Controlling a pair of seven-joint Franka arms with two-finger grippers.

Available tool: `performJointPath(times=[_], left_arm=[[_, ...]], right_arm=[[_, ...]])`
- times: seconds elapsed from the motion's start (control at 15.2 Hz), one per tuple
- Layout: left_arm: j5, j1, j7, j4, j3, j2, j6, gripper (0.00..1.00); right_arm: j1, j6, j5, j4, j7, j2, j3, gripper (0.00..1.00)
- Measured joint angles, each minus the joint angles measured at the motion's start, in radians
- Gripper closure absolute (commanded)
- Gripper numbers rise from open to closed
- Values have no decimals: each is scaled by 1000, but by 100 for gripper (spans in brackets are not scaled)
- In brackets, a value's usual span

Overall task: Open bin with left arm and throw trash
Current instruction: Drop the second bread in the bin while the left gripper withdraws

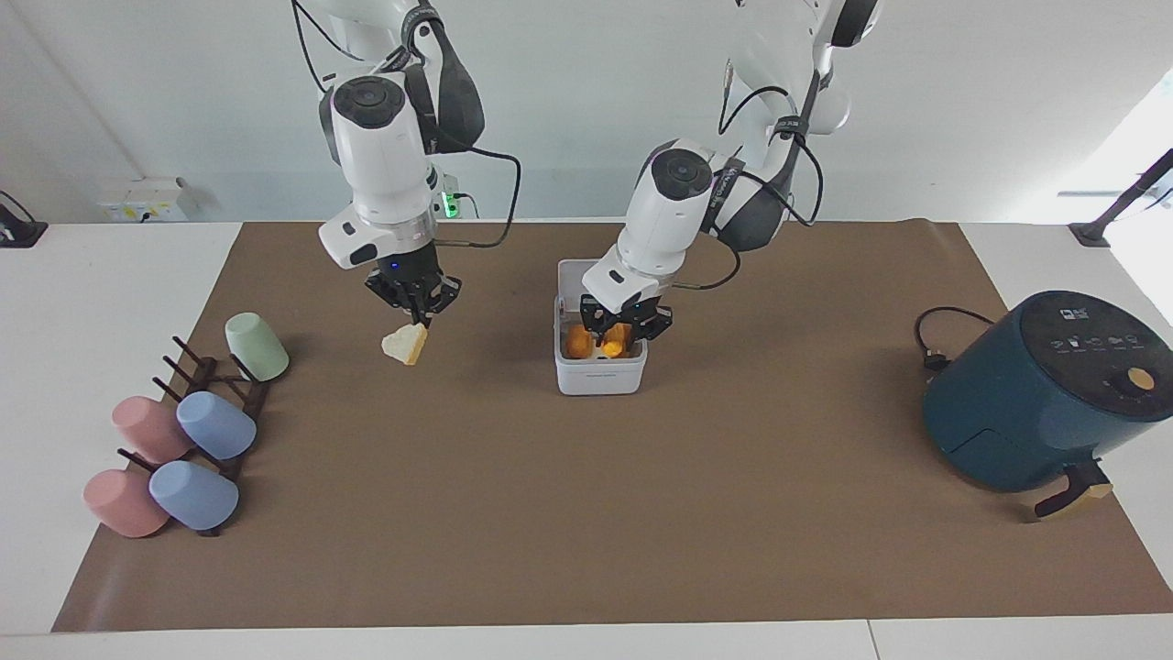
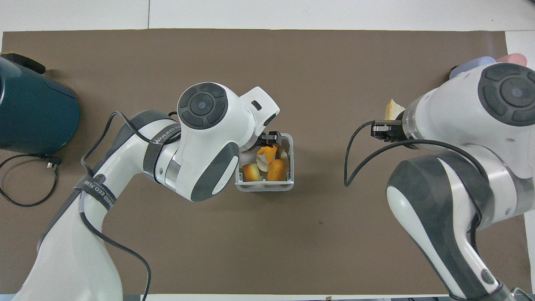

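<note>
Left gripper (image 1: 622, 327) hides much of the open bin (image 1: 600, 374).

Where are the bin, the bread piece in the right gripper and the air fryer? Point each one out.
bin (image 1: 600, 377): facing view, on its white front wall.
bread piece (image 1: 404, 345): facing view, on its pale face below the right gripper's fingertips.
air fryer (image 1: 1017, 417): facing view, on its dark teal body.

a matt brown paper sheet (image 1: 586, 513) covers the smooth white desk (image 1: 110, 302). the bin (image 1: 600, 374) looks like smooth white plastic, the air fryer (image 1: 1035, 403) semi-gloss dark teal plastic. glossy white shells clad both arms. pastel cups (image 1: 215, 426) look matt, on a dark rack (image 1: 206, 376).
</note>
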Motion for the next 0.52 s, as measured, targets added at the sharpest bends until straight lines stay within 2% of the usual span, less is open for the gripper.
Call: performJointPath(times=[0.26,0.52], left_arm=[[0,16,0,48,23,-16,-54,0],[1,157,45,180,41,-40,-244,0]], right_arm=[[2,-21,26,1,-14,-23,2,100],[20,-7,96,1,-15,-23,15,100]])
